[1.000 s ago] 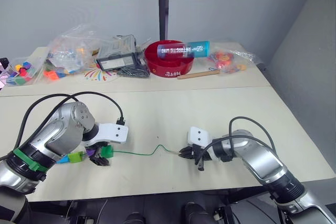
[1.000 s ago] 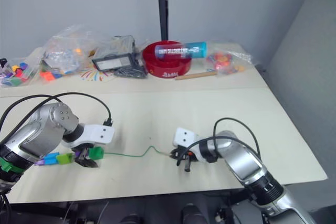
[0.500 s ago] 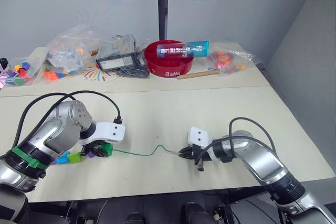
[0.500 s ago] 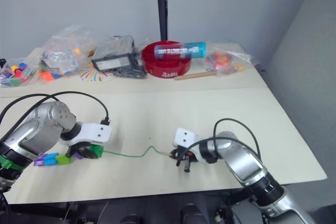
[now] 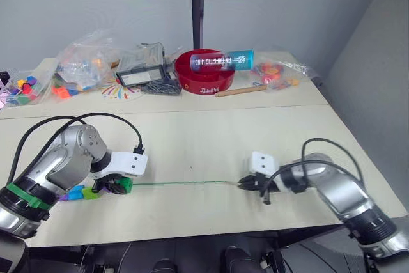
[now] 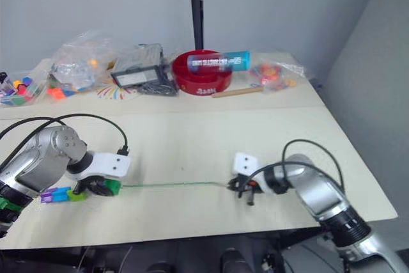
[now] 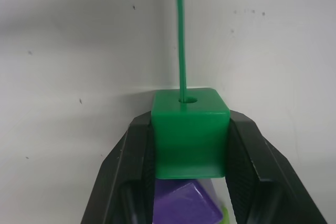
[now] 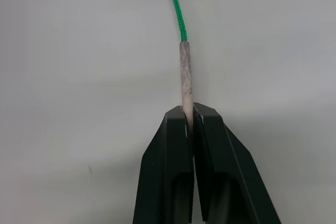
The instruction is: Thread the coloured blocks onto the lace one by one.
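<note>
Near your surface's front edge: left gripper [image 7: 189,145] fingers clamp the dark green block [image 7: 190,132], right gripper [image 8: 189,116] fingers pinch the lace [image 5: 185,184] by its tip, keeping it taut for sliding.

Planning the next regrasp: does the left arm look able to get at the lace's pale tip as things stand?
Probably not: the left claw is shut on the dark green block, and the pale tip sits pinched in the right claw across the table.
</note>
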You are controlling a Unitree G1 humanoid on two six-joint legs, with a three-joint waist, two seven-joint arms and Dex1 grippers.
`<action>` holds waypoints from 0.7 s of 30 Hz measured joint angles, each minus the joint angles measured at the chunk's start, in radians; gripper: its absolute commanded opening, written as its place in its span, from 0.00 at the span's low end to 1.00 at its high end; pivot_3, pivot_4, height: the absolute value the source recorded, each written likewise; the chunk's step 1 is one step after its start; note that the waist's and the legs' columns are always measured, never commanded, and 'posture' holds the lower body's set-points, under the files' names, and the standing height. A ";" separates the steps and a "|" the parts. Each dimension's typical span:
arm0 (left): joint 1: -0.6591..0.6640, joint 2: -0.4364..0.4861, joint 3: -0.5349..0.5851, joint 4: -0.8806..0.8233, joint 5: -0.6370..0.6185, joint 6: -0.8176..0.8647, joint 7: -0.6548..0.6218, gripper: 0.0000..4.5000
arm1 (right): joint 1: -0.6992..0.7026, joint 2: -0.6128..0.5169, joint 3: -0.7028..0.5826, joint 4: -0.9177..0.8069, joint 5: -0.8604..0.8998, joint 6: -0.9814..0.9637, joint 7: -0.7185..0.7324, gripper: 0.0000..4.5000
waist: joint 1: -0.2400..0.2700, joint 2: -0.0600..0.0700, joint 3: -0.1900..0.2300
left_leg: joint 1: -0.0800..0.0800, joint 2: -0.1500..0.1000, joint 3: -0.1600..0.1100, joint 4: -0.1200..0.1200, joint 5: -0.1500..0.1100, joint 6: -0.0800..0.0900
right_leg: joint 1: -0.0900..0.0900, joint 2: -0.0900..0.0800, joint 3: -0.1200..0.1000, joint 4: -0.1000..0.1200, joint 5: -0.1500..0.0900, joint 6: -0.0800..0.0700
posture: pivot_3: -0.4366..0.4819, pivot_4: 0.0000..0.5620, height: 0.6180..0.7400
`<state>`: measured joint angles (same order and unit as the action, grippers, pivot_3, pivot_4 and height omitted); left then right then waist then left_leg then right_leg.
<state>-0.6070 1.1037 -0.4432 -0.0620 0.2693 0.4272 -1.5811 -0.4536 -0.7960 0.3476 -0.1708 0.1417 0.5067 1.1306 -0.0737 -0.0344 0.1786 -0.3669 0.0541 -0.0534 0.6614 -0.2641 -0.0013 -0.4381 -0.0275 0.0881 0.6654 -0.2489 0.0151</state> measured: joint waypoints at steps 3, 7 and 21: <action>0.041 0.029 0.031 0.005 -0.002 -0.039 0.001 0.27 | 0.022 -0.028 -0.021 0.008 0.000 -0.026 0.017 0.00 | -0.003 0.000 0.000 | 0.000 0.000 0.001 0.000 0.000 0.001 | 0.001 0.001 0.002 0.001 0.000 0.000 | 0.48 0.27 0.92; 0.084 0.054 0.070 0.020 -0.007 -0.073 0.012 0.27 | 0.065 -0.059 -0.058 0.001 0.002 -0.045 0.021 0.00 | -0.001 0.001 0.000 | 0.000 0.000 0.002 0.000 0.000 0.001 | 0.001 0.001 0.002 0.001 0.000 0.000 | 0.48 0.27 0.92; 0.213 0.127 0.172 0.181 -0.028 -0.251 0.092 0.27 | 0.121 -0.077 -0.102 0.003 -0.003 -0.069 0.005 0.00 | -0.024 0.005 -0.003 | 0.016 0.001 0.004 -0.002 -0.004 0.006 | 0.016 0.003 0.005 0.001 -0.006 0.008 | 0.48 0.27 0.92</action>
<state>-0.3940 1.2310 -0.2711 0.1191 0.2417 0.1762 -1.4894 -0.3326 -0.8730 0.2454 -0.1674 0.1391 0.4375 1.1360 -0.0973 -0.0298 0.1760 -0.3510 0.0551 -0.0493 0.6593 -0.2677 0.0047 -0.4223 -0.0249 0.0935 0.6661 -0.2551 0.0226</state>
